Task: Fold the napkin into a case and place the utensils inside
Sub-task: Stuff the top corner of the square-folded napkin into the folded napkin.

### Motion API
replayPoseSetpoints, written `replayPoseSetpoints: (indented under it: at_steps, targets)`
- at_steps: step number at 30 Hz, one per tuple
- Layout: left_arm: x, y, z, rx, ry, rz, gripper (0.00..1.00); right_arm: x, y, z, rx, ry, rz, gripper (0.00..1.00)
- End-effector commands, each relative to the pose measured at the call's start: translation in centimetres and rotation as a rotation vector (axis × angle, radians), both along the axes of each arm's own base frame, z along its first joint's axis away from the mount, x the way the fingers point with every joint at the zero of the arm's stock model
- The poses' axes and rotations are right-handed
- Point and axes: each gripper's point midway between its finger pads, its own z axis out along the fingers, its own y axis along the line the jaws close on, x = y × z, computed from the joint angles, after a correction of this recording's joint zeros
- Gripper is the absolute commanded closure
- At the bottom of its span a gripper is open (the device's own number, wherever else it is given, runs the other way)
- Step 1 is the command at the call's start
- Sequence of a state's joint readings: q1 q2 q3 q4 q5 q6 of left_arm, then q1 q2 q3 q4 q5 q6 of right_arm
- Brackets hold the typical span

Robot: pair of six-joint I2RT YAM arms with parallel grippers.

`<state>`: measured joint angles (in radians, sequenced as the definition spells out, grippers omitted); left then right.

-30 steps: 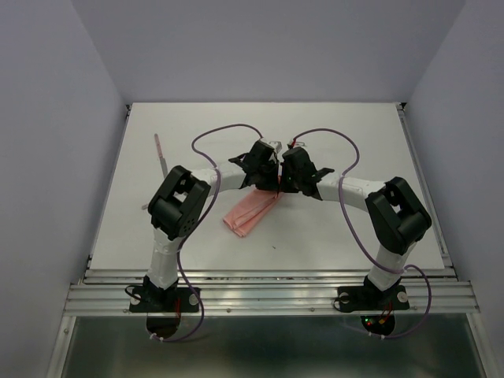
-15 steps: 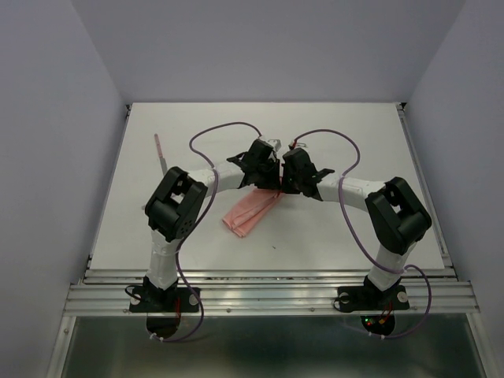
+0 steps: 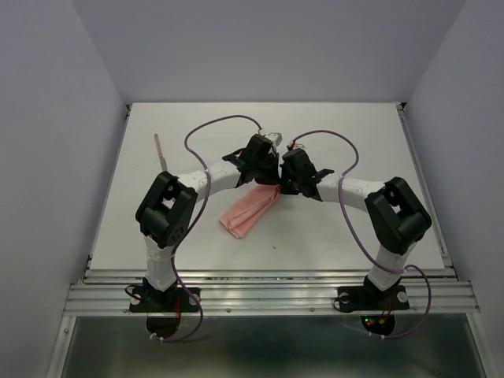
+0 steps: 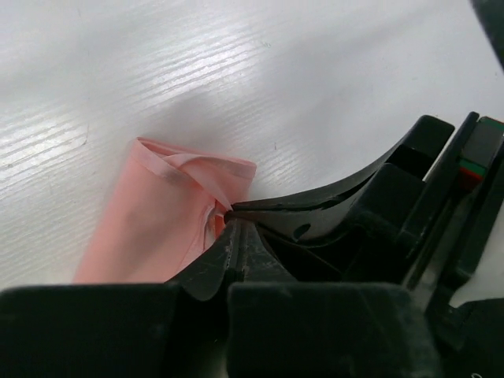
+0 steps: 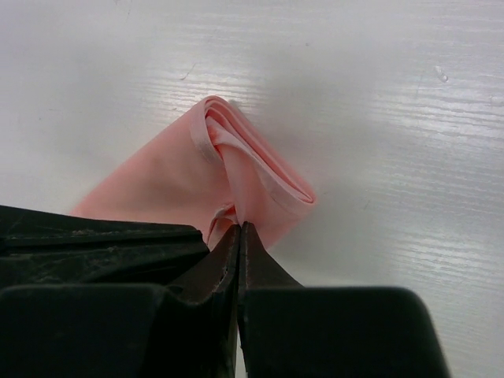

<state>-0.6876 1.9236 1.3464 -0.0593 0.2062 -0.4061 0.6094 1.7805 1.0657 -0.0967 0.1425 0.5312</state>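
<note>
The salmon-pink napkin (image 3: 247,211) lies folded into a narrow strip slanting across the middle of the table. Both grippers meet at its far end. My left gripper (image 4: 230,216) is shut, its tips empty above the napkin (image 4: 153,224) at the open end. My right gripper (image 5: 239,227) is shut on a raised fold of the napkin (image 5: 157,177), lifting it into a small peak. From above, the left gripper (image 3: 272,182) and right gripper (image 3: 282,187) nearly touch. One thin utensil (image 3: 161,152) with a pinkish shaft lies far left.
The right gripper's curved black finger (image 4: 339,201) crosses the left wrist view close to my left tips. Purple cables (image 3: 220,126) loop over both arms. The table's raised rails (image 3: 268,277) run along the near edge, and walls stand on three sides.
The left gripper opened briefly and shut again above the napkin's end. The left arm's elbow swung out to the left. The right arm stayed still.
</note>
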Motion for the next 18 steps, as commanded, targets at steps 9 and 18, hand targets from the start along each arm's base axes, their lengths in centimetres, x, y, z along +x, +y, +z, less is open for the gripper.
replayPoseSetpoints:
  at_steps: [9,18]
  targets:
    - [1.4,2.3,-2.0,0.062,0.007,0.049,1.00,1.2,1.3,3.2,0.065,-0.084,0.011,0.99]
    - [0.8,0.6,-3.2,0.006,0.050,-0.004,1.00,1.4,1.5,3.5,0.062,-0.090,0.021,0.99]
